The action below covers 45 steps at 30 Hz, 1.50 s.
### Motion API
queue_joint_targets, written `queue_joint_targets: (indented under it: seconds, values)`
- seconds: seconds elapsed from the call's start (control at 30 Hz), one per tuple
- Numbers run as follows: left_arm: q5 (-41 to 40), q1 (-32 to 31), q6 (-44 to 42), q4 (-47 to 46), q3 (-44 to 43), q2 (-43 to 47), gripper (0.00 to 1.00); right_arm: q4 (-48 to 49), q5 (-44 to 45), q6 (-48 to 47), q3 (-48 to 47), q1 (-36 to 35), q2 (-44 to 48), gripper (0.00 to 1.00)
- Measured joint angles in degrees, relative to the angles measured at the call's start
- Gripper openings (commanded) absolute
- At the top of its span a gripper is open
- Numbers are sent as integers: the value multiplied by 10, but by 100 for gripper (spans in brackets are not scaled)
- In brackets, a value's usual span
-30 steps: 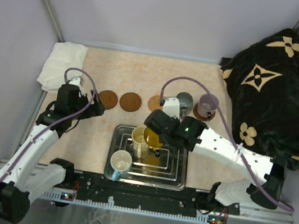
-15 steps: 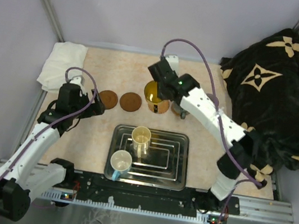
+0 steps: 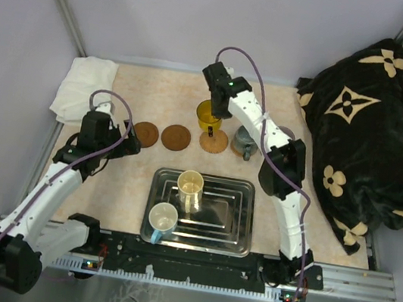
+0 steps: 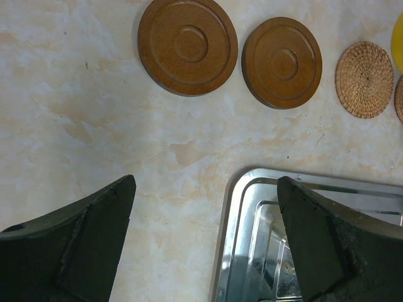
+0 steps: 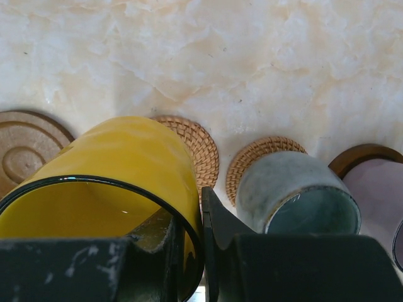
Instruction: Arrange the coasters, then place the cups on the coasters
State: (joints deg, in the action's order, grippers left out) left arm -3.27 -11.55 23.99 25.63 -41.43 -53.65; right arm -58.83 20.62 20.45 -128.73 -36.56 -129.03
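- Right pincer (image 5: pixel 189 248): clenched on the rim of the yellow cup (image 5: pixel 119 170), one finger inside, one outside.
- Yellow cup: held over a bare woven coaster (image 5: pixel 200 148), toward the middle of the tabletop's (image 3: pixel 165 91) far edge; contact between them could not be told.
- Grey cup (image 5: pixel 293 192): upright on a second woven coaster (image 5: pixel 249 160), just right of the first.
- Purple cup (image 5: pixel 378 189): on a dark-rimmed coaster (image 5: pixel 352 156), at the right end of the row.
- Left pincer (image 4: pixel 204 233): released, jaws wide, above the tray's (image 4: pixel 252 189) far left corner.
- Leftmost coaster (image 4: pixel 187 45) and next coaster (image 4: pixel 281 61): dark brown, bare, side by side.
- Tray: at the middle of the near edge, holding the cream cup (image 3: pixel 190 186) and the blue cup (image 3: pixel 162 218).
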Motion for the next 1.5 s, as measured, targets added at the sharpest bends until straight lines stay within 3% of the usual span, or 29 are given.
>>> queue_joint_targets:
  seconds: [0.33, 0.57, 0.77, 1.5]
  values:
    - [-3, 0, -2, -4, -1, -16, 100, -5, -46, -10, -5, 24, -12, 0]
    - [-3, 0, -3, -4, -1, -20, 100, 30, -63, 3, 65, 23, -12, 0]
    - [-3, 0, -3, -4, -1, -19, 100, 47, -63, 19, 127, 23, -12, 0]
    - [-3, 0, -3, -4, -1, -19, 100, 85, -56, 39, 168, 27, 11, 0]
